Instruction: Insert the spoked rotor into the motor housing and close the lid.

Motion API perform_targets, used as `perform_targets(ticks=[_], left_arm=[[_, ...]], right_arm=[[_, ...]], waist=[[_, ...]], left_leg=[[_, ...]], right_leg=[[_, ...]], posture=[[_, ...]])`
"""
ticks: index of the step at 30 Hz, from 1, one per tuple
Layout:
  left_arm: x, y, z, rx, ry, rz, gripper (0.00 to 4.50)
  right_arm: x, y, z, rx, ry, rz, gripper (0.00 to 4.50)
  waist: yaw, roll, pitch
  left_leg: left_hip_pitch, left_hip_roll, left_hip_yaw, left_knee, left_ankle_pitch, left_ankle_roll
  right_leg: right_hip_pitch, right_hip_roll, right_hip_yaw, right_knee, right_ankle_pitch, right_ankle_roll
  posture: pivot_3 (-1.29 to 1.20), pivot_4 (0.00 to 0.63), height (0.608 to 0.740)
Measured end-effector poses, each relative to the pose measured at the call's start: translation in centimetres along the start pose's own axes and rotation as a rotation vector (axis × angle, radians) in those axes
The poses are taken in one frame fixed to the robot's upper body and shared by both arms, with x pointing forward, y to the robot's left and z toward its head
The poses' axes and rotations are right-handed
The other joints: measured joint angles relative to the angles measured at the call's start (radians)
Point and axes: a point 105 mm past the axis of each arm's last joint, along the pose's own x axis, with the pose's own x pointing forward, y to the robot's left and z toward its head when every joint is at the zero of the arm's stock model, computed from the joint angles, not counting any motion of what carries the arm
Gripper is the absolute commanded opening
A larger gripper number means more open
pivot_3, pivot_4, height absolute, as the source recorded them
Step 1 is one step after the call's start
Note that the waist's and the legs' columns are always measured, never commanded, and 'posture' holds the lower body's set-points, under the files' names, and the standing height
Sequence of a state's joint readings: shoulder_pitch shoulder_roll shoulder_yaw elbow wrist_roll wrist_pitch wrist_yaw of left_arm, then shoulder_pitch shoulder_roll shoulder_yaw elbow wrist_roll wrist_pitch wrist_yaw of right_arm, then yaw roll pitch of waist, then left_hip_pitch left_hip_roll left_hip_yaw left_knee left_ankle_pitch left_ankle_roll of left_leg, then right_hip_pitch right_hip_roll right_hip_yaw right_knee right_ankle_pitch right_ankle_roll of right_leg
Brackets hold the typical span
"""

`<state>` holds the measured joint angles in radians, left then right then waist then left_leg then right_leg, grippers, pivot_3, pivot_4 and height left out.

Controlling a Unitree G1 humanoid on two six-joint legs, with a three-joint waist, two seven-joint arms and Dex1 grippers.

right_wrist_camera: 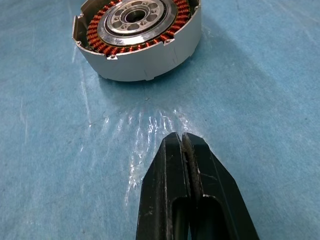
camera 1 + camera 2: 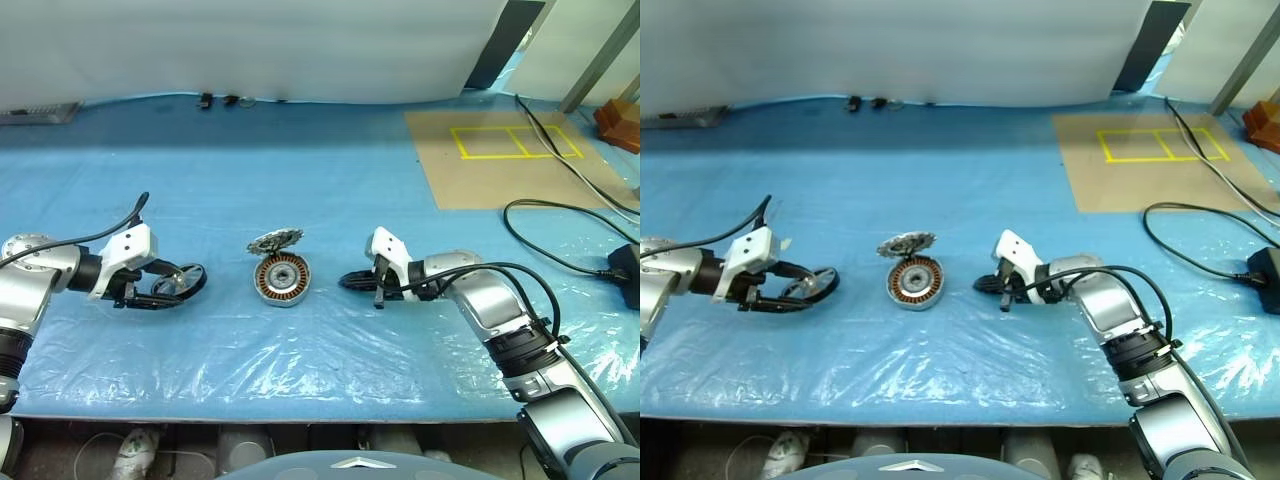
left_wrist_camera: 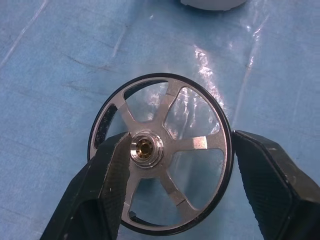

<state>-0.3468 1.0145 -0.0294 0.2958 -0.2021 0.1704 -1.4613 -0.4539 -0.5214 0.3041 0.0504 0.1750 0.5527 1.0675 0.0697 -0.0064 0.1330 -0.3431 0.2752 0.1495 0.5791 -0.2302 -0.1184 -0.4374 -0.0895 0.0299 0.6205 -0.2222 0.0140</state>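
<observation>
On the blue plastic-covered bench point(image 2: 330, 190), the spoked rotor point(image 3: 161, 152) is pinched at rim and hub by the left hand point(image 2: 160, 292), beside the motor housing point(image 2: 282, 277); a slip is risked. The right hand point(image 1: 182, 145) is closed empty.

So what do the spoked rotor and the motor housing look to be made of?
Spoked rotor: brushed silver metal spokes, probably aluminium, glossy dark rim, brass-coloured hub centre. Motor housing: matte grey metal wall, likely aluminium, around a ring of copper-orange wire windings and a shiny steel-looking hub.
</observation>
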Motion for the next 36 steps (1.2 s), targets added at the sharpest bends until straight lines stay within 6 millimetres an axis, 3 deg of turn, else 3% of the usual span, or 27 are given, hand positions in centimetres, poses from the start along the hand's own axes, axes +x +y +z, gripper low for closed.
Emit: perform_targets(ticks=[4, 12, 19, 27, 34, 36], left_arm=[[-0.1, 0.3, -0.3, 0.047, 0.042, 0.028, 4.48], [0.1, 0.3, -0.7, 0.060, 0.073, 0.035, 4.48], [-0.3, 1.5, 2.0, 0.084, -0.019, 0.067, 4.48], [0.7, 1.3, 0.1, 0.048, 0.066, 0.044, 4.48], [0.8, 1.2, -0.4, 0.012, 0.088, 0.040, 4.48], [0.8, 1.2, -0.4, 0.012, 0.089, 0.042, 4.10]], right_arm=[[0.3, 0.0, -0.3, -0.001, 0.015, 0.006, 0.00], [0.4, -0.1, -0.3, -0.013, 0.018, 0.006, 0.00], [0.4, -0.1, -0.3, -0.014, 0.019, 0.006, 0.00], [0.4, -0.1, -0.3, -0.016, 0.019, 0.004, 0.00], [0.4, 0.0, -0.5, -0.013, 0.022, 0.002, 0.00], [0.4, 0.0, -0.6, -0.013, 0.021, 0.002, 0.00]], waist=[[-0.001, 0.000, 0.000], [-0.001, 0.000, 0.000], [0.001, 0.000, 0.000], [-0.001, 0.000, 0.000], [0.000, 0.000, 0.000], [0.000, 0.000, 0.000]], left_leg=[[0.000, 0.000, 0.000, 0.000, 0.000, 0.000], [0.000, 0.000, 0.000, 0.000, 0.000, 0.000], [0.000, 0.000, 0.000, 0.000, 0.000, 0.000], [0.000, 0.000, 0.000, 0.000, 0.000, 0.000], [-0.001, 0.000, 0.000, 0.000, 0.000, 0.000], [-0.001, 0.000, 0.000, 0.000, 0.000, 0.000]], right_leg=[[0.000, 0.000, 0.000, 0.000, 0.000, 0.000], [0.000, 0.000, 0.000, 0.000, 0.000, 0.001], [0.000, 0.000, 0.000, 0.000, 0.000, 0.001], [0.000, 0.000, 0.000, 0.000, 0.002, 0.003], [0.000, 0.000, 0.000, 0.000, 0.002, 0.003], [0.000, 0.000, 0.000, 0.000, 0.002, 0.003]], posture=[[0.00, 0.150, 0.740], [0.00, 0.150, 0.740], [0.00, 0.150, 0.740], [0.00, 0.150, 0.740], [0.00, 0.150, 0.740], [0.00, 0.150, 0.740]])
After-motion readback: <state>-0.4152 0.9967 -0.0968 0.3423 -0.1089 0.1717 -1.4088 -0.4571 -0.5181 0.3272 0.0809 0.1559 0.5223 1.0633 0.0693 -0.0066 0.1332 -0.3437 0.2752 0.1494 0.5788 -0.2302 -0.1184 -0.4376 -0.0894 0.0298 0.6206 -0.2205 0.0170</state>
